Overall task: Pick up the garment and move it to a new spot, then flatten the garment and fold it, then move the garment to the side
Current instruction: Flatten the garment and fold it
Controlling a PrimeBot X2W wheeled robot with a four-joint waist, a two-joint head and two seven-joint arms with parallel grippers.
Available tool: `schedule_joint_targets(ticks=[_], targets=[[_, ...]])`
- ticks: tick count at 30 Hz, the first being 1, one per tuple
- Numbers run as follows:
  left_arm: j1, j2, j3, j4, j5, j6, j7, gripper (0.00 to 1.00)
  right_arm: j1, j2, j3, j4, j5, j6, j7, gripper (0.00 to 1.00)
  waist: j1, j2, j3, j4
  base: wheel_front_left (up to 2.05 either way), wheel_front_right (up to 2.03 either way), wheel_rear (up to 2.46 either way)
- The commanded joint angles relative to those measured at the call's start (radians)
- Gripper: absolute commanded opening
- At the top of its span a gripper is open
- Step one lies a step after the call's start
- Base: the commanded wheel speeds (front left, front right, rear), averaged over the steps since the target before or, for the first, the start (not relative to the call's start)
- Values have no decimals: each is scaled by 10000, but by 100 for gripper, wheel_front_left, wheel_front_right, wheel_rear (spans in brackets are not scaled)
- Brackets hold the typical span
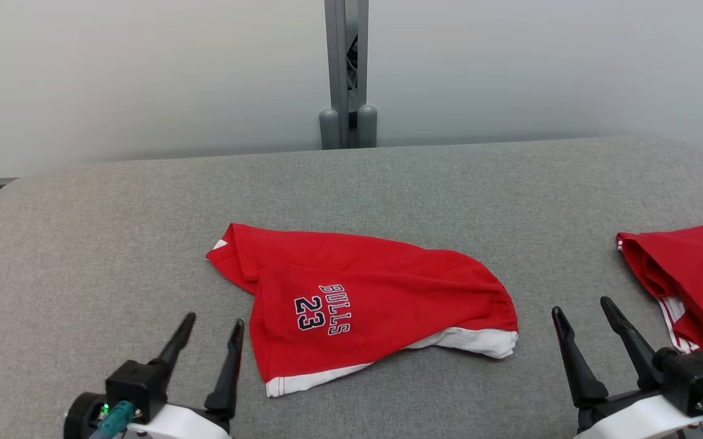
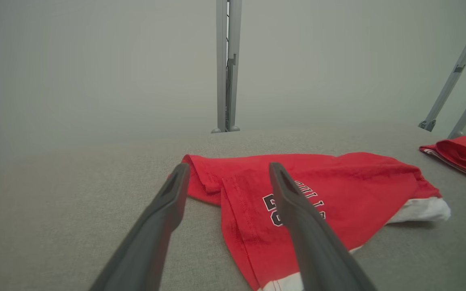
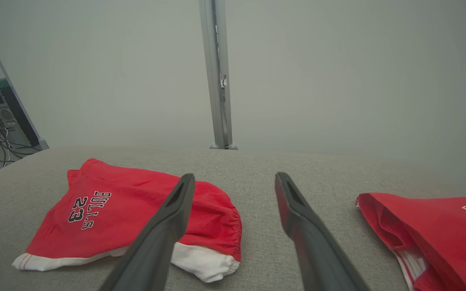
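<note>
A pair of red shorts with white trim and "BULLS 23" printed on it, the garment point(image 1: 357, 305), lies loosely folded in the middle of the grey padded table point(image 1: 83, 244). My left gripper point(image 1: 212, 326) hovers open just left of its lower corner, holding nothing. To the right of the white waistband, my right gripper point(image 1: 584, 308) is open and empty too. The left wrist view has the garment point(image 2: 338, 186) just beyond the open fingers point(image 2: 168, 210). In the right wrist view the garment point(image 3: 127, 210) sits to the left, behind the left finger point(image 3: 168, 226).
A second red garment point(image 1: 692, 274) lies folded at the table's right edge, close to my right gripper, and appears in the right wrist view point(image 3: 431, 234). A grey metal post point(image 1: 346, 73) stands behind the table against a pale wall.
</note>
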Motion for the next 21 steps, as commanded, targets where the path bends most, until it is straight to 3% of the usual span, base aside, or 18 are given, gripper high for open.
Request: schedule_joint_targets(ticks=[1,6,18,20,21], targets=[[-119,-64,-200,202,-148,-196,272,100,-129,-75,16,-16,54,-4,34,100,0,0,133,-60,0,0,0],[-158,-397,-770,992,-476,-655,860,100,-265,-163,261,88,159,-4,39,100,0,0,545,-301,0,0,0],[-693,-823,-963,3046,-961,-1089,1080,100,-618,-283,472,560,417,-4,-156,100,0,0,1285,-801,0,0,0],[-825,-855,-942,3227,-994,-1156,1028,0,-646,-347,440,707,513,-4,-209,100,0,0,1382,-822,0,0,0],[-866,-869,-949,3322,-1054,-1196,1077,0,-648,-378,434,834,539,-4,-191,100,0,0,1419,-825,0,0,0]])
